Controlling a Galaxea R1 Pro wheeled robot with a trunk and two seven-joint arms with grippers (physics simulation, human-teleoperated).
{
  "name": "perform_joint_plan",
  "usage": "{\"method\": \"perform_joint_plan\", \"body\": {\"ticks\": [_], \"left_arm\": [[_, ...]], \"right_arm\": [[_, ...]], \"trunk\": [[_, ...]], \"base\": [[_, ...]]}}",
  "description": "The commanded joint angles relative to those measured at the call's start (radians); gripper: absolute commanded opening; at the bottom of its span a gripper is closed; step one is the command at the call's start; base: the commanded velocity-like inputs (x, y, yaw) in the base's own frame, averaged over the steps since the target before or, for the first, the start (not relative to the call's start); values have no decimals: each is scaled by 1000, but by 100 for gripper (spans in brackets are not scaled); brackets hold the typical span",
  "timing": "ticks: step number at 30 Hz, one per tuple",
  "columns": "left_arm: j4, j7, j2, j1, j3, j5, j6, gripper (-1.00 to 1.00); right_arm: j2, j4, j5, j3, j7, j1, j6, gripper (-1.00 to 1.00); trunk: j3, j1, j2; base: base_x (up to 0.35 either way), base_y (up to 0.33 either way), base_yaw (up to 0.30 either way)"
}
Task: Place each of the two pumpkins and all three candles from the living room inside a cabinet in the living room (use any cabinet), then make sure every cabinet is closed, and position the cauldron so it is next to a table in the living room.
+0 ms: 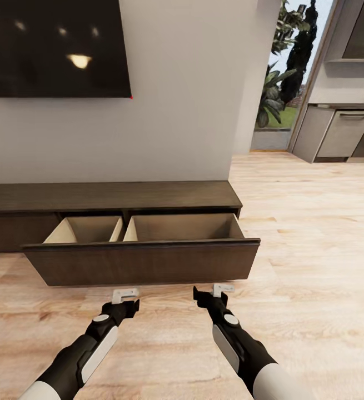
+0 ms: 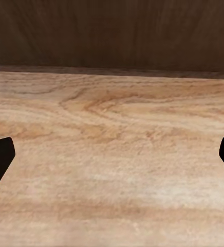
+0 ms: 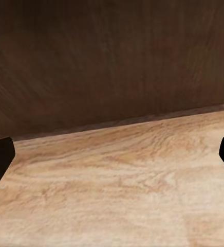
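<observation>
The long, low dark-brown cabinet (image 1: 109,197) stands against the white wall. Its wide drawer (image 1: 143,261) is pulled out toward me, showing two pale tan compartments; the drawer front hides their bottoms. My left gripper (image 1: 125,294) and right gripper (image 1: 222,289) hover side by side just in front of the drawer front, low over the plank floor. Both are open with nothing held. In the wrist views, the left fingertips (image 2: 0,154) and the right fingertips (image 3: 0,154) sit far apart, facing the dark drawer panel. The pumpkins, candles, cauldron and table are out of view.
A black TV (image 1: 54,47) hangs on the wall above the cabinet. At the right, the light wood floor (image 1: 315,233) runs toward a kitchen with grey cupboards (image 1: 343,133) and a window with plants (image 1: 279,83).
</observation>
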Motion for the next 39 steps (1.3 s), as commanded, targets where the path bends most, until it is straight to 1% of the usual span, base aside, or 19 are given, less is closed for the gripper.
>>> {"method": "perform_joint_plan", "body": {"ticks": [1,3,5,6,8,9,10,12,13,17,20,23,27,31,33,35,39], "left_arm": [[-2,10,2,-1,-4,10,-9,100],[-2,9,7,-1,-3,10,-30,100],[7,9,15,-1,-3,10,-56,100],[17,9,21,0,-4,10,-85,100],[30,9,29,0,-5,10,-170,100],[37,9,31,0,-6,11,-212,100],[42,9,31,0,-8,12,-230,100],[71,10,30,0,-31,11,-287,100],[87,13,29,1,-60,10,-310,100],[100,20,29,0,-99,11,-330,100],[102,22,27,0,-112,11,-336,100],[101,19,26,1,-111,11,-358,100],[98,19,28,0,-102,11,-373,100],[99,28,29,-1,-99,13,-396,100],[107,29,27,-1,-96,15,-443,100],[114,29,26,-1,-98,14,-497,100],[132,29,23,-1,-110,15,-534,100]], "right_arm": [[0,0,4,7,-10,-1,-10,100],[1,-2,43,7,-19,-1,-17,100],[2,-6,88,7,-47,-1,-38,100],[3,-6,111,8,-75,-1,-57,100],[4,-6,154,9,-146,-1,-102,100],[4,-5,170,10,-177,-1,-121,100],[4,-6,178,10,-189,-1,-129,100],[4,-9,208,11,-216,-1,-151,100],[4,-9,218,11,-221,-1,-160,100],[4,-10,230,10,-224,-1,-167,100],[4,-4,234,10,-224,-1,-171,100],[3,0,235,10,-223,-1,-179,100],[3,2,237,11,-220,-1,-217,100],[3,3,237,11,-183,-1,-226,100],[3,3,237,10,-157,-1,-227,100],[3,3,237,10,-145,-1,-227,100],[3,3,235,10,-139,-1,-227,100]], "trunk": [[-1,0,0],[-1,0,0],[-1,0,0],[-1,0,0],[-1,0,0],[-1,0,0],[-1,0,0],[-1,0,0],[-1,0,0],[-1,0,0],[-1,0,0],[-1,0,0],[-1,0,0],[-1,0,0],[-1,0,0],[-1,0,0],[-1,0,0]], "base": [[0,0,0],[0,0,0],[0,0,0],[0,0,0],[0,0,0],[0,0,0],[0,0,0],[0,0,0],[0,0,0],[0,0,0],[0,0,0],[0,0,0],[0,0,0],[0,0,0],[0,0,0],[0,0,0],[0,0,0]]}}
